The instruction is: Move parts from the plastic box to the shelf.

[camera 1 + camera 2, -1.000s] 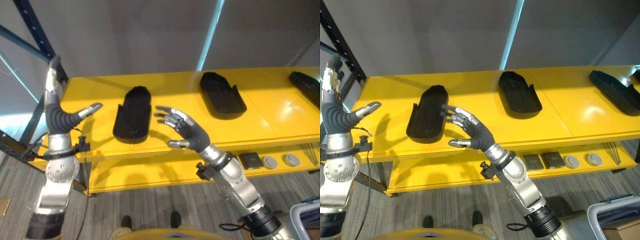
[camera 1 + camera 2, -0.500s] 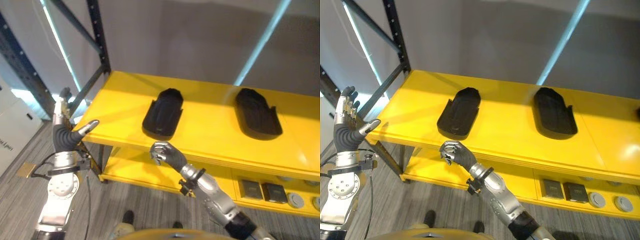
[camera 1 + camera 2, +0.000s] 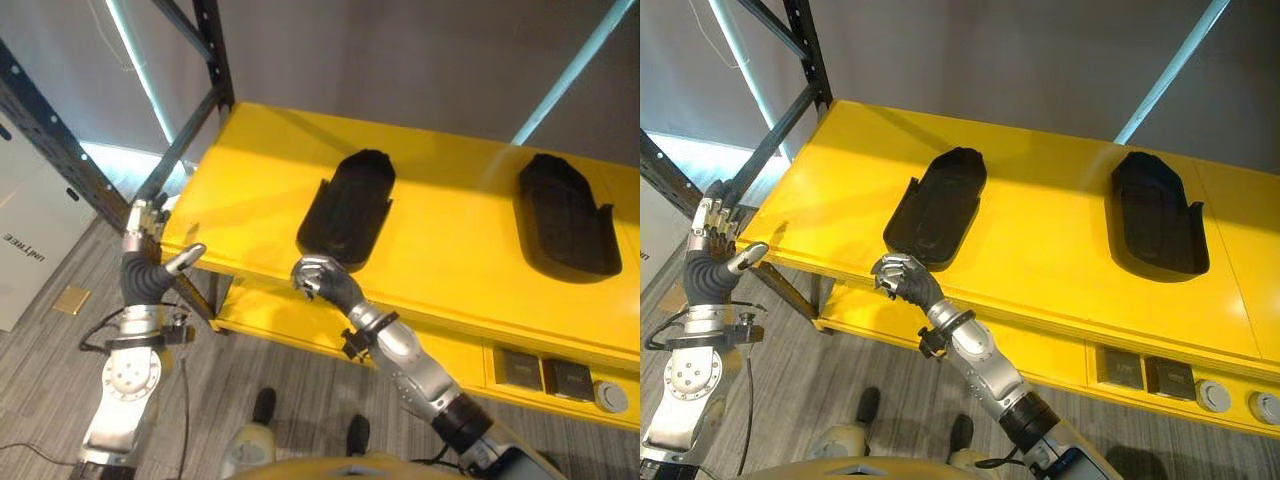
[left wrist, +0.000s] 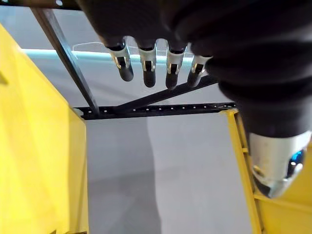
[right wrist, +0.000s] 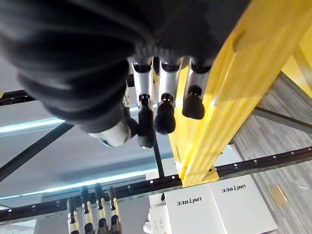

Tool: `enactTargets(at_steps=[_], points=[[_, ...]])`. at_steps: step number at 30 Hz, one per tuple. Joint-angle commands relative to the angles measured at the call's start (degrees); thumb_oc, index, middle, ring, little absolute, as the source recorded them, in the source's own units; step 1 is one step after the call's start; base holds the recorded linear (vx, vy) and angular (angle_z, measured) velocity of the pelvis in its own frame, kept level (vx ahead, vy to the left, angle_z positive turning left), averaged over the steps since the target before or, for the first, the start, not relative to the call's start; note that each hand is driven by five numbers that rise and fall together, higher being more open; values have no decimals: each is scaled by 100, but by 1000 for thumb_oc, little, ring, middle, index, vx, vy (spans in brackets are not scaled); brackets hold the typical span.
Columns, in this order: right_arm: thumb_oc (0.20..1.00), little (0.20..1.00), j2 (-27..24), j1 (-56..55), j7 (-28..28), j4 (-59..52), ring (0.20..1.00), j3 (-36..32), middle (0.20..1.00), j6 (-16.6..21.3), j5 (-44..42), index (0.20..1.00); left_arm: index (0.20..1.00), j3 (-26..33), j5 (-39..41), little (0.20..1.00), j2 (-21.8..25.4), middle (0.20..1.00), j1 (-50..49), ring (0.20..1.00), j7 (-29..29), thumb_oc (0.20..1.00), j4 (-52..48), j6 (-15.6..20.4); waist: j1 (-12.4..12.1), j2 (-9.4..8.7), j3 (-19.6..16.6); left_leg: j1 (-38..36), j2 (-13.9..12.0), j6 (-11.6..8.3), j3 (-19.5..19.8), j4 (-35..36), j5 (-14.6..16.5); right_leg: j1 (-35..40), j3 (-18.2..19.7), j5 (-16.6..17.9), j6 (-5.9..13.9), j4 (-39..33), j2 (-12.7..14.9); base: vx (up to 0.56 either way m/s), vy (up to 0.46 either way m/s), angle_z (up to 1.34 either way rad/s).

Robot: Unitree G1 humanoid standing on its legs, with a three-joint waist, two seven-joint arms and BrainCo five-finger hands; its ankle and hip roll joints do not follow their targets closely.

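While the right hand [image 3: 902, 280] hangs curled and empty and the left hand [image 3: 148, 268] spread, both black parts [image 3: 938, 207] on the yellow shelf [image 3: 1050, 240] look rigid, light, best gripped by their raised rims.

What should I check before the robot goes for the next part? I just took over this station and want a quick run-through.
1. Right hand free of any part: ok. Its fingers are curled at the shelf's front edge and hold nothing.
2. Left hand free: ok. Fingers straight, raised off the shelf's left end, nothing in it.
3. Placed part seated: ok. The nearer black part lies flat on the yellow shelf, right by the right hand.
4. Second black part on the shelf: ok, flat, apart from the first.
5. Free shelf space for more parts: ok, bare yellow between and left of the two parts.
6. Plastic box within reach: cannot tell.
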State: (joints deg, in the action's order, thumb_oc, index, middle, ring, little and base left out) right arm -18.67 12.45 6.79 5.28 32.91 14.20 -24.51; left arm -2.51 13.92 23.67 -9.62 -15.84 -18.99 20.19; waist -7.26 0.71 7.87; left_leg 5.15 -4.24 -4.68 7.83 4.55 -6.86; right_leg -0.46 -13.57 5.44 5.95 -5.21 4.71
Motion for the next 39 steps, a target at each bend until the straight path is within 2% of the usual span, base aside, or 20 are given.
enactTargets(at_steps=[1, 10, 39], points=[[200, 200, 182, 438, -220, -186, 200, -122, 200, 443, 189, 200, 1000, 56, 106, 1000, 266, 1000, 332, 1000, 61, 1000, -46, 203, 41, -228, 29, -265, 223, 158, -78, 45, 742, 171, -27, -757, -13, 21, 72, 30, 5, 0], [200, 200, 163, 437, -396, -71, 200, -275, 200, 411, 344, 200, 1000, 53, 149, 1000, 285, 1000, 315, 1000, 82, 1000, -66, 173, 75, -218, 36, -284, 244, 181, -84, 45, 774, 177, -8, -765, -14, 22, 82, 17, 2, 0], [200, 200, 301, 1322, -1038, 351, 200, -420, 200, 431, 874, 200, 1000, -180, 415, 1000, 368, 1000, 548, 1000, 97, 1000, -32, 179, -141, -108, 191, 16, 283, 187, 130, 45, 676, -30, -117, -789, -50, 21, 42, 0, -5, 3]])
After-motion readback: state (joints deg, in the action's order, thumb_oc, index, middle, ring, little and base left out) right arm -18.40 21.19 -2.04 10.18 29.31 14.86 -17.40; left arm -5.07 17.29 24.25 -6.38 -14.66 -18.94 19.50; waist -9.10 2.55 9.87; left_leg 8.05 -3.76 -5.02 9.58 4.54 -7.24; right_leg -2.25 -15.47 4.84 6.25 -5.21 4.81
